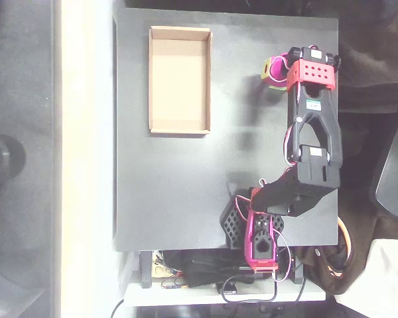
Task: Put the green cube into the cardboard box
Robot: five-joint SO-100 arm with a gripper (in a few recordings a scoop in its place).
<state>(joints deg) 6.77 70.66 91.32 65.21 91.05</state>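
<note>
Overhead view: black desk (pixel 172 192) with a tan cardboard box (pixel 179 79) lying open-topped in the upper left part, long side running up-down in the picture, inside bare. The arm (pixel 312 152) rises from its pink and black base at the bottom edge of the desk and reaches up along the right side; black links, red wrist block with rows of holes. A small white-green sticker sits on the black link just below the red block, writing too small to read. The claw (pixel 273 71) is at the upper right of the desk, pink, pointing down from the red block. A sliver of the green cube (pixel 266 67) shows at the claw's left tip, touching it, well apart from the box and to its right. Cannot tell whether the claw is apart or clamped on the cube; a short piece of it shows to the left of the wrist, but not the spacing of the fingers. Cables bunch at the base, bottom edge.
</note>
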